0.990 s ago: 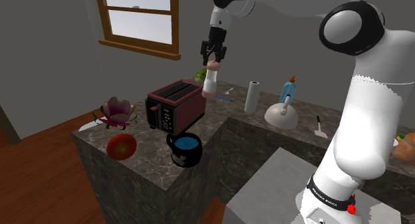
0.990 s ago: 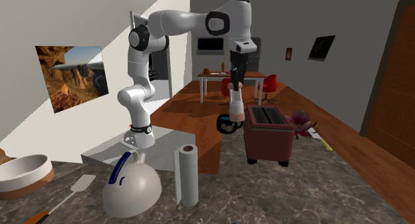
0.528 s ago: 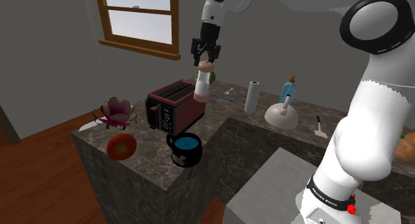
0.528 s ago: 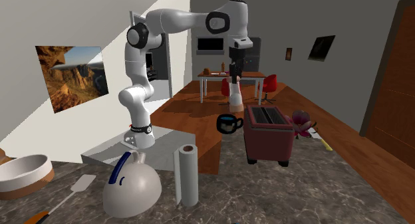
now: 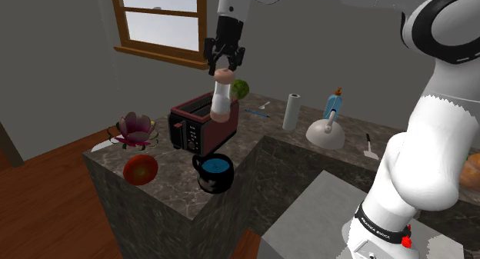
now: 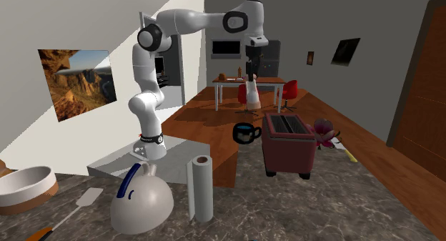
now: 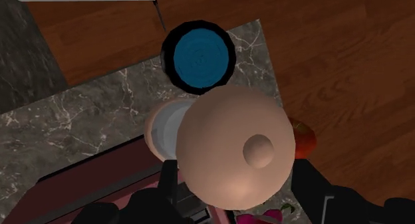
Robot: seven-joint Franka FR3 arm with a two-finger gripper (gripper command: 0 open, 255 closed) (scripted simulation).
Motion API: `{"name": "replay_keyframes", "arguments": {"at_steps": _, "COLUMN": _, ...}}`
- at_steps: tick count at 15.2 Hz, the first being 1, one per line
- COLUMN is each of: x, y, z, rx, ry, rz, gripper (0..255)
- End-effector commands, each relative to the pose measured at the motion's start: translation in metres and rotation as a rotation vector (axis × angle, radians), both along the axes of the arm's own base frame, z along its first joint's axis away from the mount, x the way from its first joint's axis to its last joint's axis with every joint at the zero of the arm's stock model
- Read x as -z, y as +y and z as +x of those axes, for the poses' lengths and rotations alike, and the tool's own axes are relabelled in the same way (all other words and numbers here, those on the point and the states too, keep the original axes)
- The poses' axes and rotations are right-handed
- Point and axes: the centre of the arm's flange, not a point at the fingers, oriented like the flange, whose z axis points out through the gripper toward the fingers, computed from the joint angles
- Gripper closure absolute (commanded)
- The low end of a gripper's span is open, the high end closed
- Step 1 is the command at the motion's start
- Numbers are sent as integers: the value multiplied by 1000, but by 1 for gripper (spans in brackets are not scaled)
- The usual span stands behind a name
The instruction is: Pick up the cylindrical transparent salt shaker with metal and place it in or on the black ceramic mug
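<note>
My gripper (image 5: 223, 65) is shut on the salt shaker (image 5: 221, 102), a pale cylinder with a tan domed cap, and holds it upright in the air beside the dark red toaster (image 5: 201, 121). The black mug (image 5: 214, 173), blue inside, stands on the marble counter in front of the toaster, lower and nearer the camera than the shaker. In the second exterior view the shaker (image 6: 251, 94) hangs from the gripper (image 6: 251, 76) above and a little behind the mug (image 6: 244, 132). Seen from the wrist, the tan cap (image 7: 233, 153) sits between my fingers, with the mug's rim (image 7: 169, 63) beyond it.
A red fruit (image 5: 141, 169) and a flower-shaped bowl (image 5: 136, 128) sit near the counter's (image 5: 169, 184) end by the mug. Behind the toaster lie a green apple (image 5: 241, 88), a paper towel roll (image 5: 291, 111) and a white domed kettle (image 5: 325, 133). Wooden floor lies beyond the counter edge.
The gripper has carried the shaker up and toward the shoulder view's left, from beside the toaster's back to beside its front, closer to the mug.
</note>
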Motion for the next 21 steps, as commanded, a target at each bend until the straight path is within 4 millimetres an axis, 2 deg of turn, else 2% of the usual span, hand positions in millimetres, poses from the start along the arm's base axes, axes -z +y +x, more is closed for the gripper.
{"name": "replay_keyframes", "arguments": {"at_steps": 1, "x": -4, "y": 26, "z": -11, "rx": 1, "ry": 0, "rz": 0, "gripper": 255}}
{"name": "replay_keyframes", "arguments": {"at_steps": 4, "x": -11, "y": 65, "z": -26, "rx": 1, "ry": 0, "rz": 0, "gripper": 255}}
{"name": "replay_keyframes", "arguments": {"at_steps": 21, "x": 78, "y": 65, "z": -26, "rx": 1, "ry": 0, "rz": 0, "gripper": 255}}
